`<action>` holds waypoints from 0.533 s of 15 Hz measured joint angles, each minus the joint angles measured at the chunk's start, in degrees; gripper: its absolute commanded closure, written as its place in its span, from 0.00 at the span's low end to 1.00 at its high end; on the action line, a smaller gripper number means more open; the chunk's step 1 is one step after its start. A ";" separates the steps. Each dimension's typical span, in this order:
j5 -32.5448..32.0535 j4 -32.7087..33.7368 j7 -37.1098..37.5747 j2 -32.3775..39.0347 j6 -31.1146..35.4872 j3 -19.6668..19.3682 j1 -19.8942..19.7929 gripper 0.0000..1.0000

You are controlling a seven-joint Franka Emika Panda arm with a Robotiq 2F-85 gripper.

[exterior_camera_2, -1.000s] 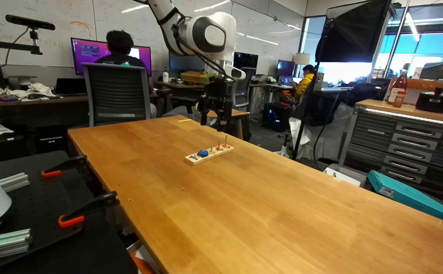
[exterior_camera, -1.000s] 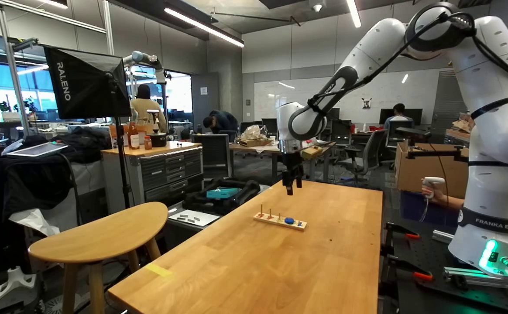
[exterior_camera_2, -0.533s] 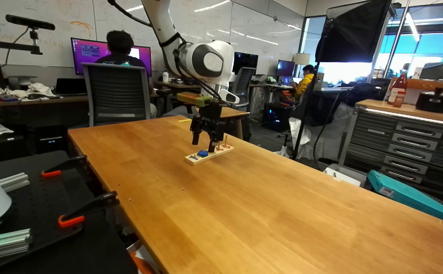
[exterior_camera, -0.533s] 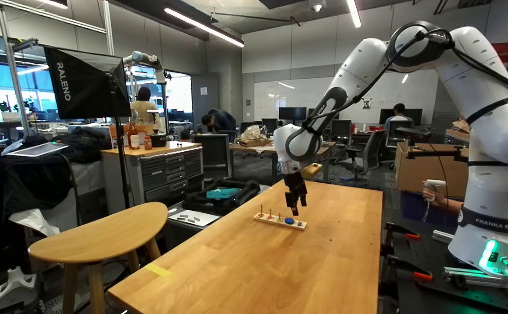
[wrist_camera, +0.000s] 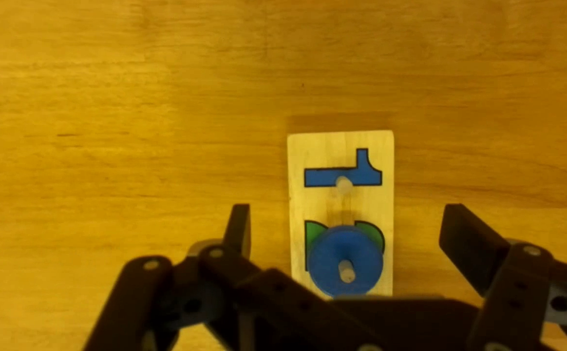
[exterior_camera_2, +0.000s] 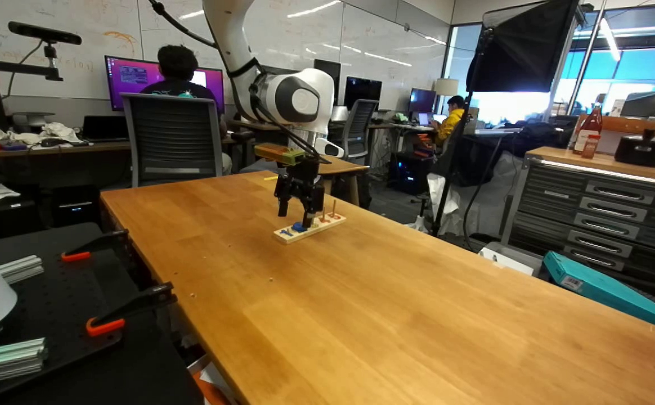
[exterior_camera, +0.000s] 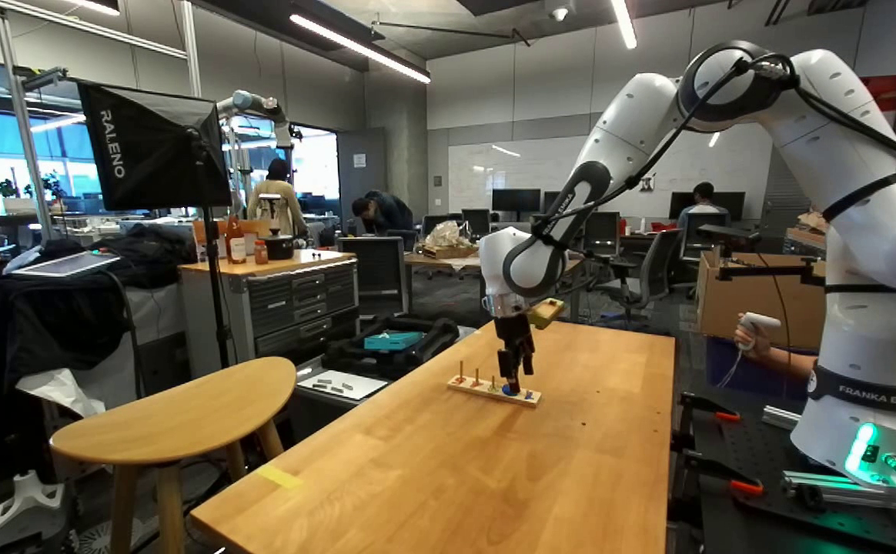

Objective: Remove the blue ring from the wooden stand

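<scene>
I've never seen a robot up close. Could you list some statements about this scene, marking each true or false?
1. A peg pokes through the blue ring. True.
2. The gripper is clamped around the blue ring. False: the gripper has its fingers spread apart.
3. The painted 1 is red. False: the painted 1 is blue.
4. The wooden stand rests on the table. True.
5. The stool stands on the table. False: the stool stands beside the table.
6. A hand holds a white device. True.

The stand (wrist_camera: 315, 151) lies on the table (wrist_camera: 118, 146), the ring (wrist_camera: 331, 256) around one peg (wrist_camera: 347, 271); wrist view: fingers (wrist_camera: 473, 248) at nine and three o'clock, seemingly clear of it.
</scene>
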 measured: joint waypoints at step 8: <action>0.00 0.11 0.00 1.78 5.89 0.06 1.00 0.49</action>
